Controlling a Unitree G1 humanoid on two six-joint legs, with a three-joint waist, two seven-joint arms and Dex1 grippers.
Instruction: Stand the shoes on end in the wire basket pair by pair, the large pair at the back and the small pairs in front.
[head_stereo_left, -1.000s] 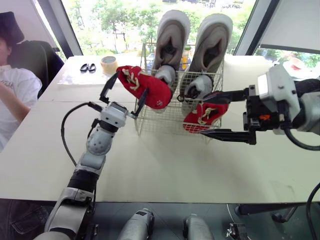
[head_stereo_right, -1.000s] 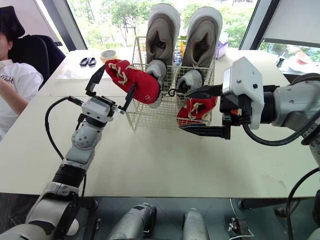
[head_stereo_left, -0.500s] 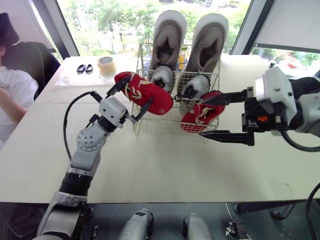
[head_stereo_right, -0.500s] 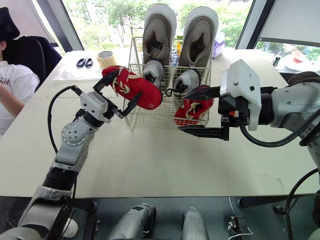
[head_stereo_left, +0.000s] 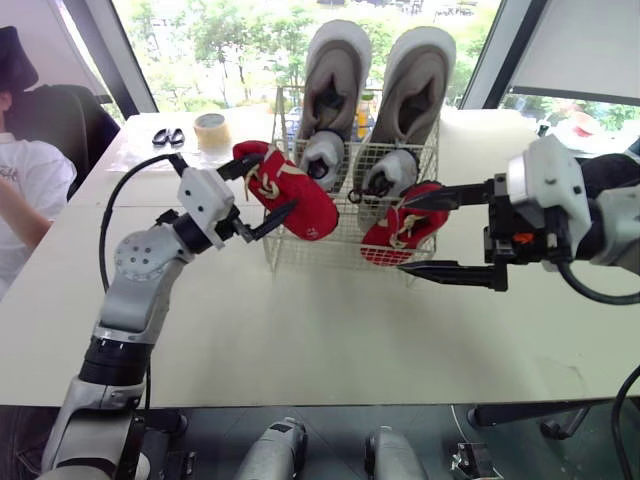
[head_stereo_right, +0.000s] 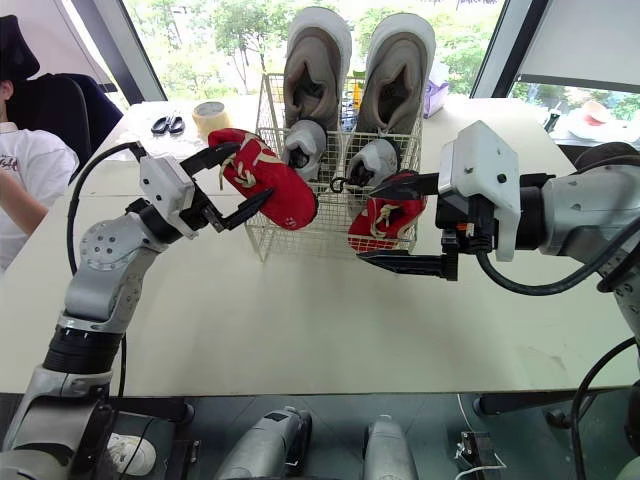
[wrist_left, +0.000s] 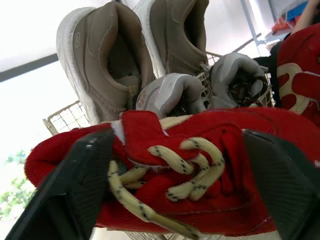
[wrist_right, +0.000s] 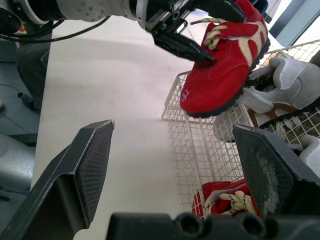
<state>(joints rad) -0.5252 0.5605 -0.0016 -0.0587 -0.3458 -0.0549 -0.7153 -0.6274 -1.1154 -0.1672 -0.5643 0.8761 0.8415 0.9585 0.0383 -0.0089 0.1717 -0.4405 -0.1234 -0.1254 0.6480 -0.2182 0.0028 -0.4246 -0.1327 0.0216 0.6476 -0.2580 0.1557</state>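
Red shoe (head_stereo_left: 300, 195), toe-down between the left gripper's open fingers at mid-frame, rests at the wire basket's (head_stereo_left: 330, 243) front edge to join its mate (head_stereo_left: 388, 238); right gripper (head_stereo_left: 402, 236) hovers, jaws apart.

Between L gripper's open fingers: red cloth shoe w/ cream laces (wrist_left: 225, 150); behind, tan shoes (wrist_left: 105, 65), grey shoes (wrist_left: 170, 92) in white wire basket (wrist_left: 65, 117).

In the wire basket (head_stereo_left: 330, 243) the large sneakers (head_stereo_left: 335, 75) stand at the back, the small sneakers (head_stereo_left: 326, 156) before them, and one laced shoe (head_stereo_left: 400, 236) at front right. The other laced shoe (head_stereo_left: 295, 192) hangs over its front left corner.
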